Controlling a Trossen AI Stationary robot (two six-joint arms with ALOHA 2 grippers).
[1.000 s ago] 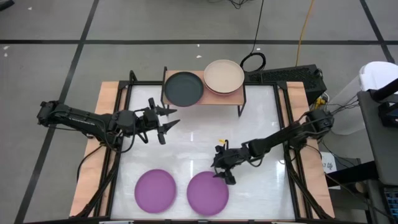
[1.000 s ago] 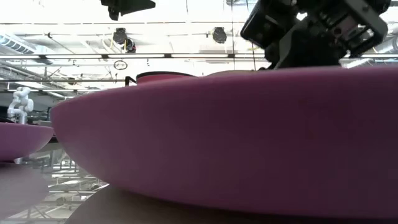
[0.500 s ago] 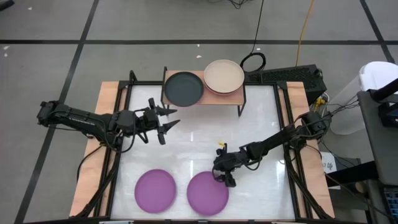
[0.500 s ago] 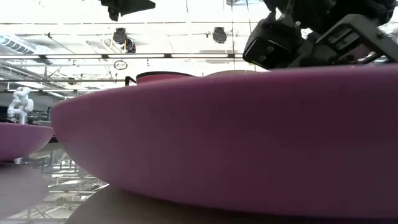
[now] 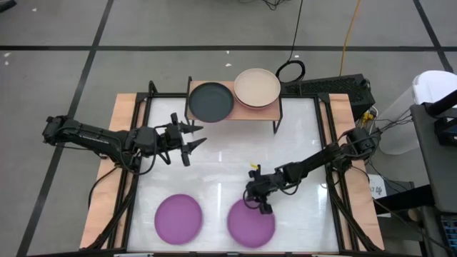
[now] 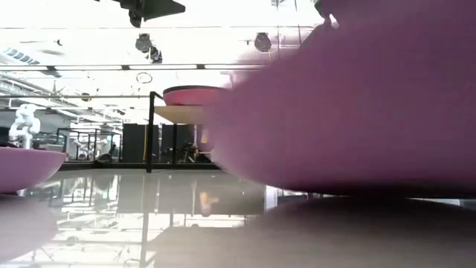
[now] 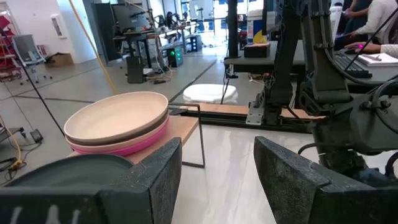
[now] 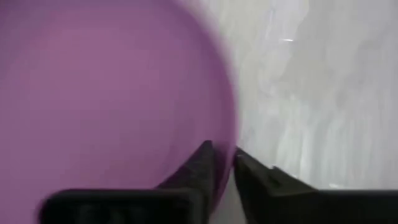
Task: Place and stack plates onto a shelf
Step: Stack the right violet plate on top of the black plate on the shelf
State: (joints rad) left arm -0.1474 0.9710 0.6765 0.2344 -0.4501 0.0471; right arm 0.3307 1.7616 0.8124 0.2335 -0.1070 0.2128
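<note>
Two purple plates are at the table's near side: the left one (image 5: 178,218) lies flat, and the right one (image 5: 251,223) has my right gripper (image 5: 257,205) shut on its far rim. In the right wrist view this plate (image 8: 106,93) fills the left half of the picture. The shelf (image 5: 275,108) stands at the far edge. It bears a black plate (image 5: 211,101) and a beige plate (image 5: 257,87) that lies on top of a pink one (image 7: 146,140). My left gripper (image 5: 189,139) hovers open, left of centre, near the shelf, with nothing between its fingers. My right gripper pinches the right purple plate's far rim (image 8: 225,134) between its two fingers, one finger (image 8: 200,163) over the plate's inside and the other (image 8: 252,173) outside the rim. The fingers come slanting down from the table's far right. In the low view the plate's underside (image 6: 349,149) stands above the table.
Black frame rails (image 5: 143,121) and wooden side edges border the white table top (image 5: 228,160). The shelf's thin black legs (image 6: 149,134) stand on the far part of the table. Bare table lies between the shelf and the purple plates.
My right gripper has come down onto the right purple plate's far rim and shut on it. The plate has then shifted toward the table's right edge, and in the low view its underside has risen. The left purple plate has stayed where it was.
</note>
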